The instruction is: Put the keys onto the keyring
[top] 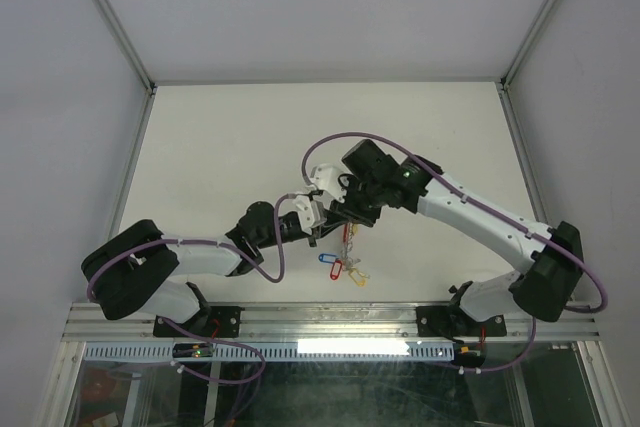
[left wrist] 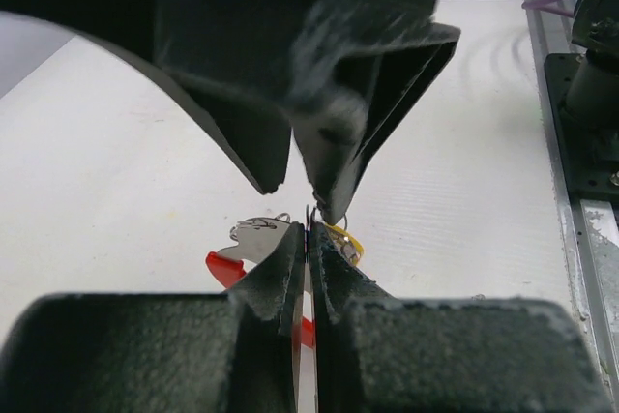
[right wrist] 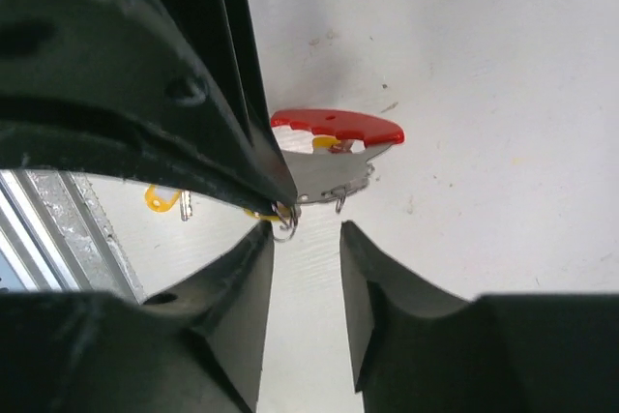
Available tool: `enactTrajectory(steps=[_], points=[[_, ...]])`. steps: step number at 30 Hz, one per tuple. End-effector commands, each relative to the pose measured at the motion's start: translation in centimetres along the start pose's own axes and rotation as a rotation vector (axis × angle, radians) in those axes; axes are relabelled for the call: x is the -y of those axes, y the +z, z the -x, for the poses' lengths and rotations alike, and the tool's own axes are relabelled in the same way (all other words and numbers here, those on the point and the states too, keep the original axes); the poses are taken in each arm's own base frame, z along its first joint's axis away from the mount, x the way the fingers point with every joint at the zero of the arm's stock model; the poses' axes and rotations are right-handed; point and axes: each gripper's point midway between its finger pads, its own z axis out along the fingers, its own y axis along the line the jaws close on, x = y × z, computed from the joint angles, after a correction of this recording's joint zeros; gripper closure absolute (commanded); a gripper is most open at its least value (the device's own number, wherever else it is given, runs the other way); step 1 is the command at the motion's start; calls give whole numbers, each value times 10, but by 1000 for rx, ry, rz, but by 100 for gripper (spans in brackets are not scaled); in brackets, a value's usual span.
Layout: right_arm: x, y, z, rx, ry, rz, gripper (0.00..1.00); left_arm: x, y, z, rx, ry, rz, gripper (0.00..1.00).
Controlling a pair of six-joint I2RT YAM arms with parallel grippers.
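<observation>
Both arms meet above the desk (top: 220, 147), a little towards its near edge and about midway between its left and right edges.

Left gripper (left wrist: 308, 235): shut. Its two fingers are pressed together at the tips with almost no gap between them. A thin strip of metal, seen edge-on, runs between the pads. It appears to belong to the keyring (right wrist: 338, 128), though the contact itself is partly hidden. In the right wrist view, the left fingertip touches the keyring's grey part, and a small wire ring (right wrist: 283, 221) hangs just under that tip.

Right gripper (right wrist: 305, 239): partly open. Its fingers stand apart with bare desk showing through the gap. Nothing is held between them. The tips sit just beside the left gripper's tips and close to the wire ring, not closed on it.

Keyring: it is at the meeting point of the two grippers, raised off the desk surface. The red arc is outermost and the grey metal part lies next to the left fingers. In the top view it shows only as a thin red line running from the grippers towards the near edge.

Keys (top: 341, 265): a small cluster with blue, red and yellow tags lies just on the near-edge side of the grippers. Whether the cluster hangs from the keyring or lies on the desk cannot be determined from the top view. The right wrist view shows one yellow-tagged key (right wrist: 162, 199) lying on the desk beside the metal rail (top: 330, 319) at the near edge.
</observation>
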Motion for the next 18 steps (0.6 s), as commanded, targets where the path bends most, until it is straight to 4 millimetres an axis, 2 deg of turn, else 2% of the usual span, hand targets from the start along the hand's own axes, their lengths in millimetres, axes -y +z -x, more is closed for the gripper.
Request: enactTrajectory(steps=[1,6,11,14,18], points=[[11,-26,33,223,-32,-107,60,-1,-1,21,84,20,16,100],[19,-42,36,380,50,-182,56,-5,-3,23,98,3,45,100],[31,-64,36,607,260,-198,56,-8,-8,28,135,-21,78,100],[32,-72,33,752,418,-144,54,-9,-9,30,150,-39,81,100],[20,-70,32,885,526,-11,52,-8,-9,32,167,-56,73,100]])
